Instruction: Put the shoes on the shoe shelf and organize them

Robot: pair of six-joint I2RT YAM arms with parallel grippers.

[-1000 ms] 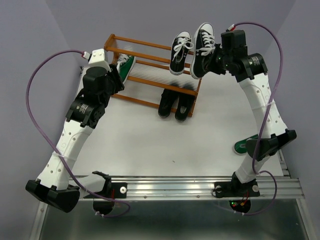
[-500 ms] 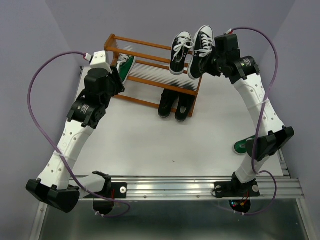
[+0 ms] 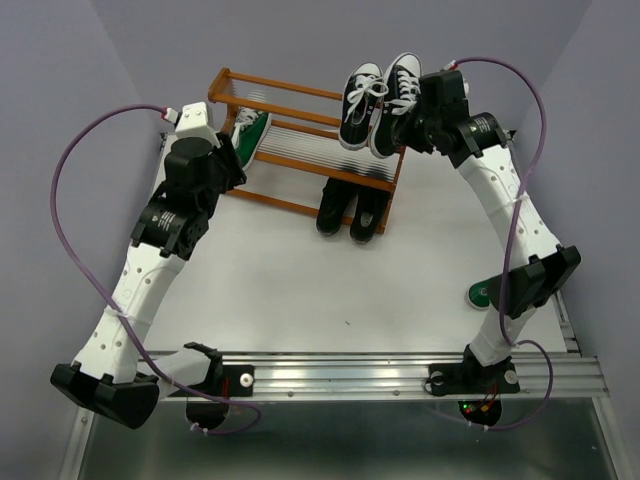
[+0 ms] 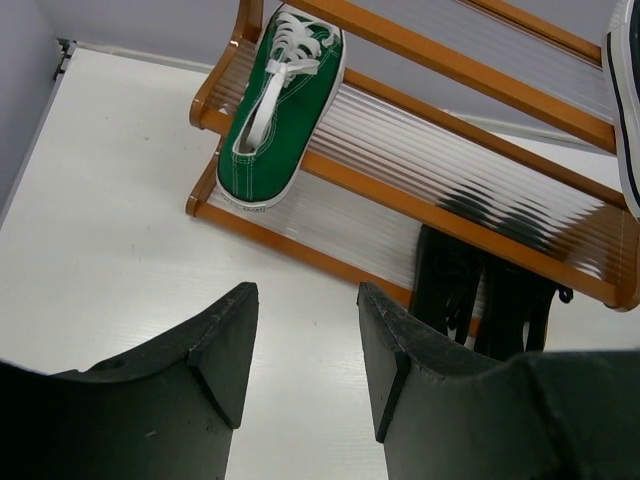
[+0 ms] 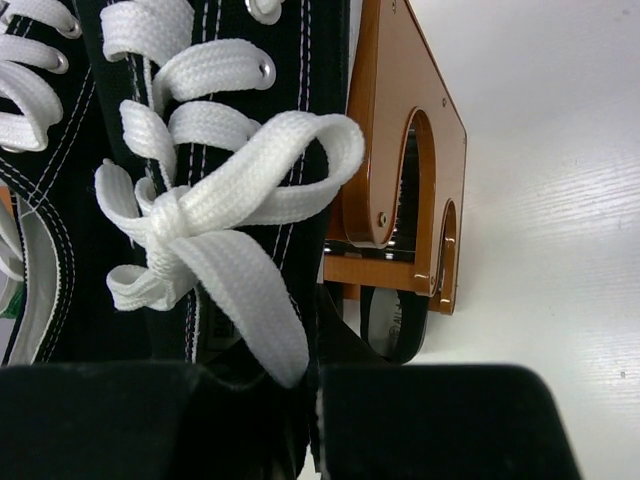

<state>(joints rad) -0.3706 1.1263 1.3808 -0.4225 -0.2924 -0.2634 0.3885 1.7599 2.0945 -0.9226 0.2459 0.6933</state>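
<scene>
The shoe shelf [image 3: 285, 92] stands at the back of the table. A green sneaker [image 3: 252, 134] [image 4: 278, 105] lies on its left end. One black sneaker with white laces [image 3: 360, 104] rests on the upper tier. My right gripper [image 3: 414, 122] [image 5: 315, 400] is shut on the heel of the second black sneaker [image 3: 394, 100] [image 5: 225, 150], which hangs right beside the first, above the shelf's right end [image 5: 400, 150]. Two plain black shoes [image 3: 350, 208] [image 4: 480, 290] sit at the lower tier. My left gripper [image 3: 226, 166] [image 4: 305, 305] is open over bare table, in front of the green sneaker.
Another green sneaker [image 3: 484, 292] lies on the table at the right, partly hidden behind my right arm. A metal rail [image 3: 380, 372] runs along the near edge. Purple cables loop out from both arms.
My right gripper has carried the black sneaker leftward, closer to its mate over the shelf's right end. The left arm has barely shifted.
</scene>
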